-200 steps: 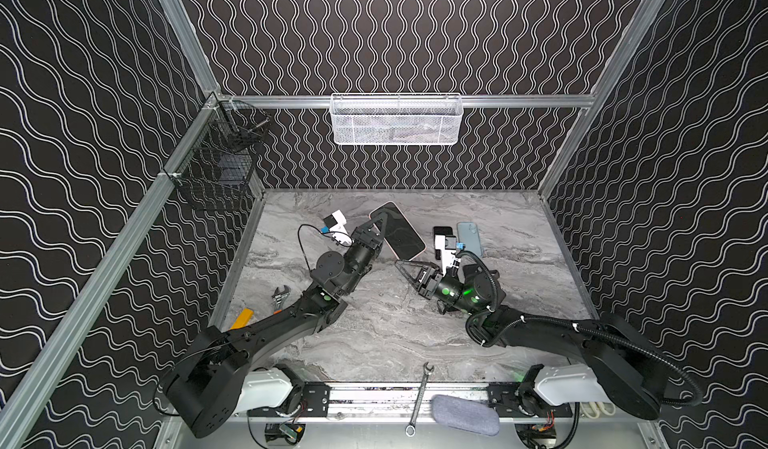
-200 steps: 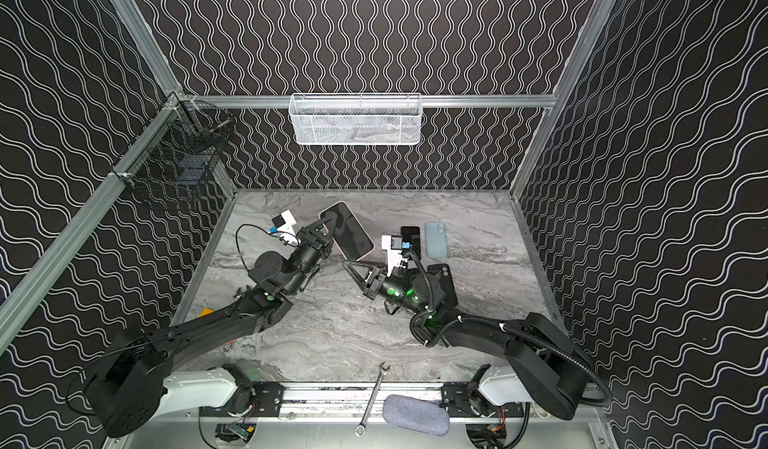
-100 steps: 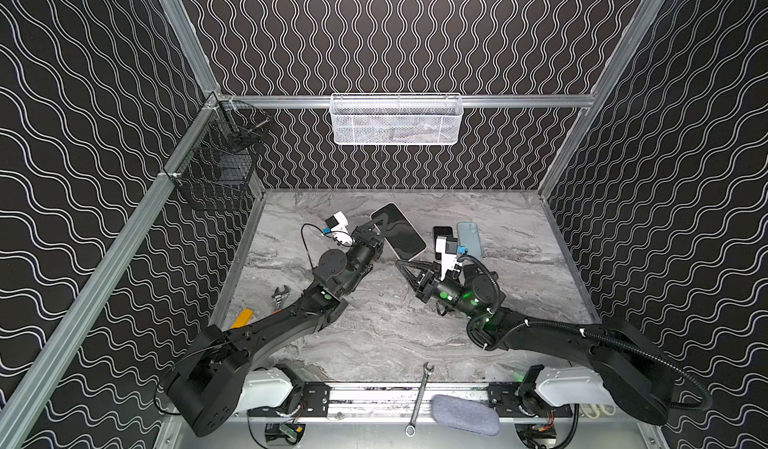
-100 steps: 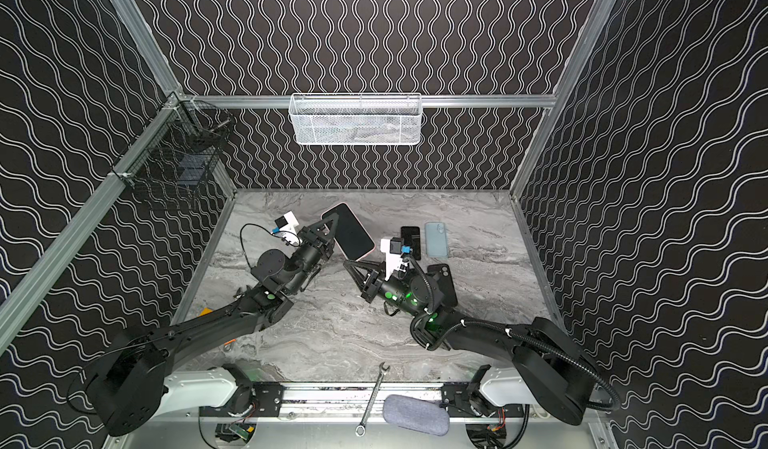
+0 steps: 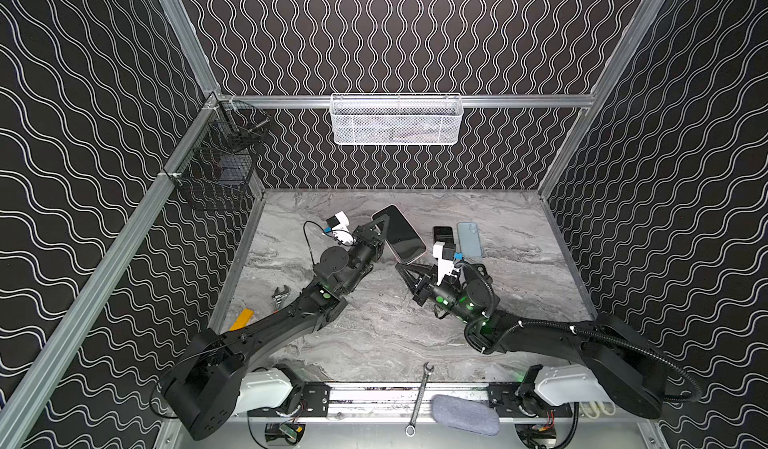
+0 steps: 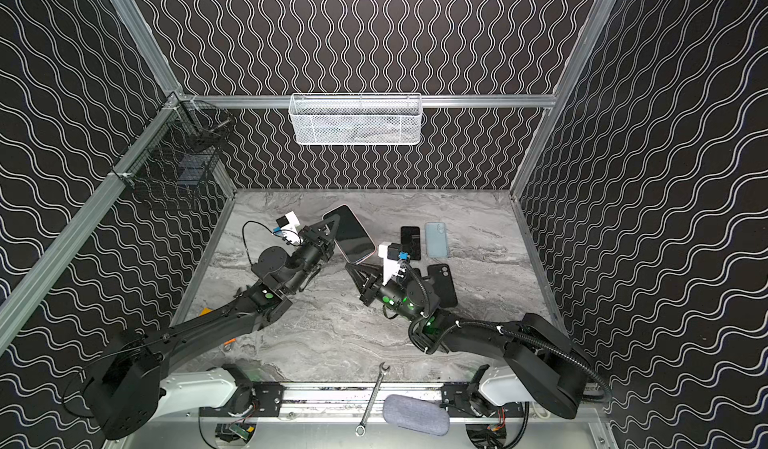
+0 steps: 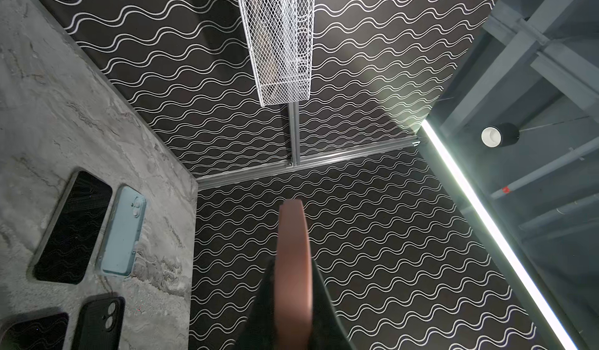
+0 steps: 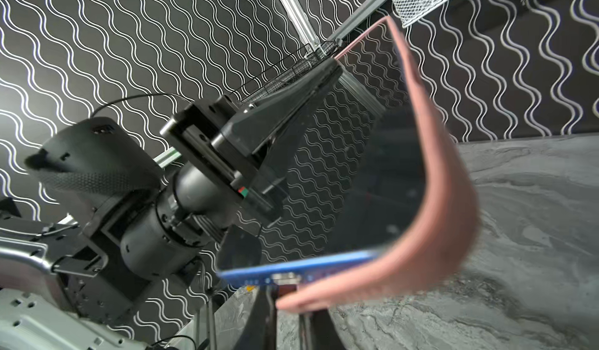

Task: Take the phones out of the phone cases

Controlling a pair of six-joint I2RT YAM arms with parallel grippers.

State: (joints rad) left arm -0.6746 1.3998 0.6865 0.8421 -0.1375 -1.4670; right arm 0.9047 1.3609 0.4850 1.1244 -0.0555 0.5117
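Left gripper [image 5: 381, 227] clamps the phone [image 5: 401, 235], raised off the table [image 5: 374, 334] in front of the basket [image 5: 397, 120]. Its pink case [image 8: 447, 202] peels away at one corner. Right gripper [image 5: 400, 265] is pinched narrow at that corner; whether it grips is unclear.

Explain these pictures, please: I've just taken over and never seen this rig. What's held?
Two black robot arms, left and right, work over a marble table. The two wide pictures come from one camera head overhead; the two close ones from cameras on the arms' wrists. The left gripper is shut on a phone in its pink case, held up off the table. The right wrist view shows the case peeled off one corner, baring the phone's blue edge. The right gripper is shut close by that corner; whether it pinches the case I cannot tell. On the table lie a black phone, a light blue case and a black case.
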